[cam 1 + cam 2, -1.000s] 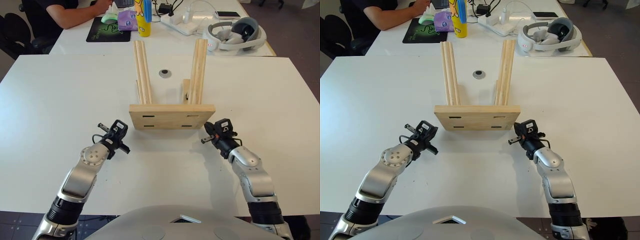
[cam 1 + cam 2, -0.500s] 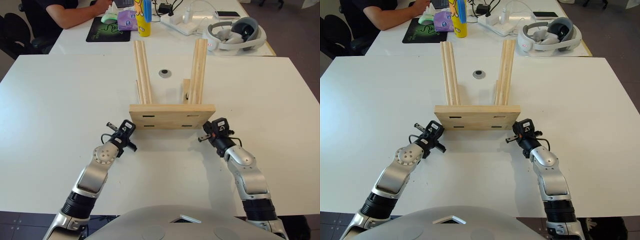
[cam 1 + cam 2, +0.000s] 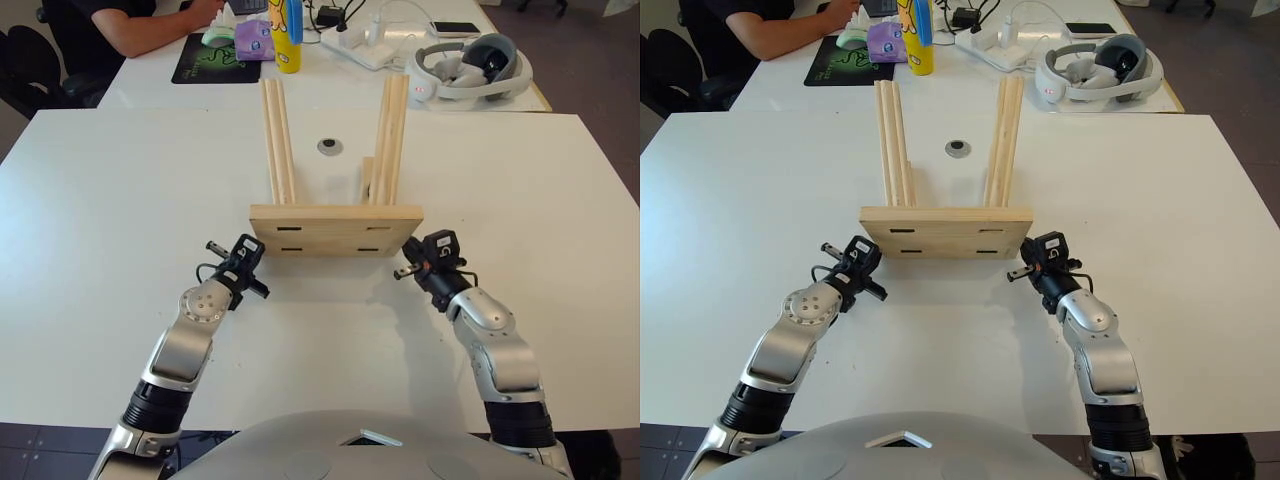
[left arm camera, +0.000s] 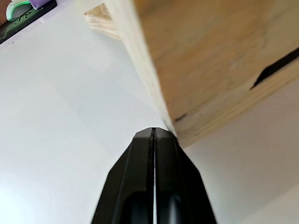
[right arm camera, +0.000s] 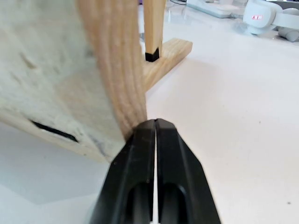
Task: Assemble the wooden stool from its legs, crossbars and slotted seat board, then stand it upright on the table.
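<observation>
The wooden stool lies on its side on the white table, its slotted seat board (image 3: 335, 230) standing on edge and facing me. Its two leg pairs (image 3: 278, 140) (image 3: 390, 135) point away, and bare table (image 3: 366, 180) shows between them. My left gripper (image 3: 250, 266) is shut, its tips (image 4: 153, 131) pressed against the board's lower left corner. My right gripper (image 3: 412, 264) is also shut, with its tips (image 5: 155, 122) against the board's lower right corner. Neither gripper holds anything.
A round grommet (image 3: 331, 147) sits in the table between the legs. On the far desk are a white headset (image 3: 470, 70), a yellow bottle (image 3: 288, 35), a power strip (image 3: 365, 45) and a black mat (image 3: 215, 60). Bare table lies on both sides.
Both grippers moved inward and forward until they met the seat board's lower corners. The stool then shifted slightly away and to the left.
</observation>
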`<action>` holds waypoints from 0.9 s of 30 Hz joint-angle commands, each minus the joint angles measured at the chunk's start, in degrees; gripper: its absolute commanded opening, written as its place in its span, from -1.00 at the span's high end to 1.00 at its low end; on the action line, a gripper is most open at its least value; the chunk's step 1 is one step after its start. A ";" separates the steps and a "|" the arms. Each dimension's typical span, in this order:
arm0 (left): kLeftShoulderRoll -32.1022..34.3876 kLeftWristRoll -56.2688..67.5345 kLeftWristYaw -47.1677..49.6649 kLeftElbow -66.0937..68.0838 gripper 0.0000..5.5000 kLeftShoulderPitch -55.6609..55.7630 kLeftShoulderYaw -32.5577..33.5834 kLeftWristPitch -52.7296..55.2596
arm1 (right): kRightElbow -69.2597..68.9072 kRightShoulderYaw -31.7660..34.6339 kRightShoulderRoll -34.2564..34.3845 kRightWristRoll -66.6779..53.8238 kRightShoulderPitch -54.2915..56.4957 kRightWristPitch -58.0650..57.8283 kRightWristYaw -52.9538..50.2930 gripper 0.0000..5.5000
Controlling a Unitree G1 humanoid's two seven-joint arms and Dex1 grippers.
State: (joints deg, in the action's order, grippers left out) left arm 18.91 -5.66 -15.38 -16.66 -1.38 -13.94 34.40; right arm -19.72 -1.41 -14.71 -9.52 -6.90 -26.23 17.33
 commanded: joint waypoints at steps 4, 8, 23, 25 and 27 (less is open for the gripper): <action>-3.55 3.47 -2.82 -7.40 1.00 6.25 -0.53 3.38 | -6.93 -1.17 1.41 -4.13 6.11 -6.78 1.05 0.99; -4.46 4.69 -2.93 -9.68 1.00 8.15 0.15 5.38 | -7.90 -0.84 1.76 -4.61 7.23 -8.65 1.02 0.99; -6.37 9.46 -3.26 -17.17 1.00 23.20 7.59 16.79 | -15.80 5.83 0.60 -10.00 22.27 -20.02 0.31 0.99; -6.57 10.00 -3.23 -17.87 1.00 24.75 8.46 18.10 | -16.04 6.20 0.29 -10.31 22.98 -20.69 0.58 0.99; -6.81 10.54 -3.15 -18.29 1.00 25.98 9.22 19.10 | -16.11 6.50 0.09 -10.44 23.38 -21.13 0.76 0.99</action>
State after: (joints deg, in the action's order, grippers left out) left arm 14.65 0.01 -15.49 -32.03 20.30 -2.46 53.63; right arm -33.24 8.17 -15.69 -14.62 13.27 -46.83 14.48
